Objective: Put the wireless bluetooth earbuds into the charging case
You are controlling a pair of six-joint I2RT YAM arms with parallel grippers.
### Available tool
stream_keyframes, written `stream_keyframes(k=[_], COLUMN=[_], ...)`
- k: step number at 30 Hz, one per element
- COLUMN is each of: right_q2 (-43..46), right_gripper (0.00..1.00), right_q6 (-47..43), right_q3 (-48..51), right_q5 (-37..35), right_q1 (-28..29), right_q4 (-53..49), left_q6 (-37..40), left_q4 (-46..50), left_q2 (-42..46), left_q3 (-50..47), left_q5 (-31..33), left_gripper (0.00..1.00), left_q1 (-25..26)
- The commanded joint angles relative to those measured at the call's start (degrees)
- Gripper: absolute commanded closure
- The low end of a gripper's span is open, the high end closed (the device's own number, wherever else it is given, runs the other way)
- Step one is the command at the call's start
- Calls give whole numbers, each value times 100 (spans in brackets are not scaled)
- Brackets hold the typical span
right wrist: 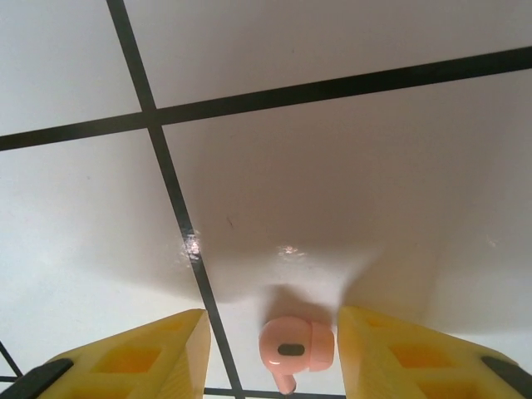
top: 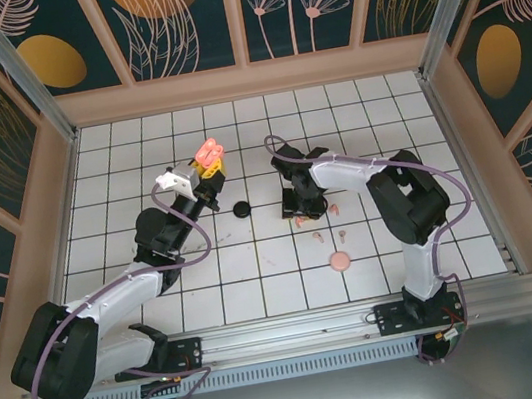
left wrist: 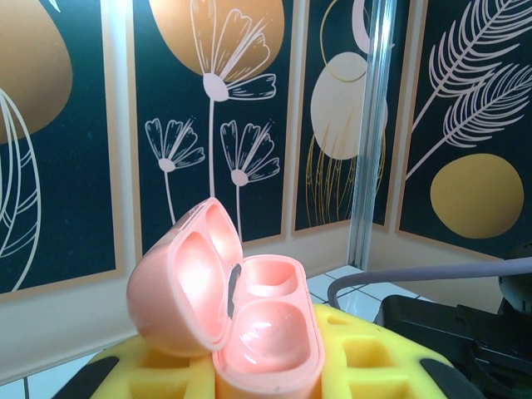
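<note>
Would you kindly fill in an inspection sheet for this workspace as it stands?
Surface: white tiled table, dark grout.
Job's things: open pink charging case, wells look empty; pink earbud on tile; more pink earbuds loose nearby.
Clutter: closed pink case, round black object.
Grippers: left gripper shut on the charging case; right gripper open astride the earbud.
Cables: purple cables looping along both arms.
Surroundings: floral wall panels, aluminium frame.
</note>
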State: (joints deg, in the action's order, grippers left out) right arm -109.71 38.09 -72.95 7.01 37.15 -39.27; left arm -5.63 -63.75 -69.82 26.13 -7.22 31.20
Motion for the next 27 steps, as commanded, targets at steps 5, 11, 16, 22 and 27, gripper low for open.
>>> stream_keyframes(k=[5, 11, 16, 22, 27], right_q2=[-214, -326, -382, -394, -324], right_gripper=[57, 58, 61, 66, 71], right_q6=[21, 21, 15, 29, 81], right_q3=[-177, -198, -207, -193, -150], right_q5=[-138, -198, -243, -268, -344], right_q1=[91, 133, 146, 194, 262], right_q4=[-180, -173, -163, -125, -26], left_q6=[5, 10, 9, -8, -39], left_q4=[-345, -358, -358, -343, -332], left_q2=[-23, -14, -2, -14, -23], left_q3=[-59, -71, -82, -55, -52], left_q5=[-51, -60, -60, -75, -95], left_gripper=[100, 100, 100, 100, 100], left_q1=[29, 34, 35, 30, 34])
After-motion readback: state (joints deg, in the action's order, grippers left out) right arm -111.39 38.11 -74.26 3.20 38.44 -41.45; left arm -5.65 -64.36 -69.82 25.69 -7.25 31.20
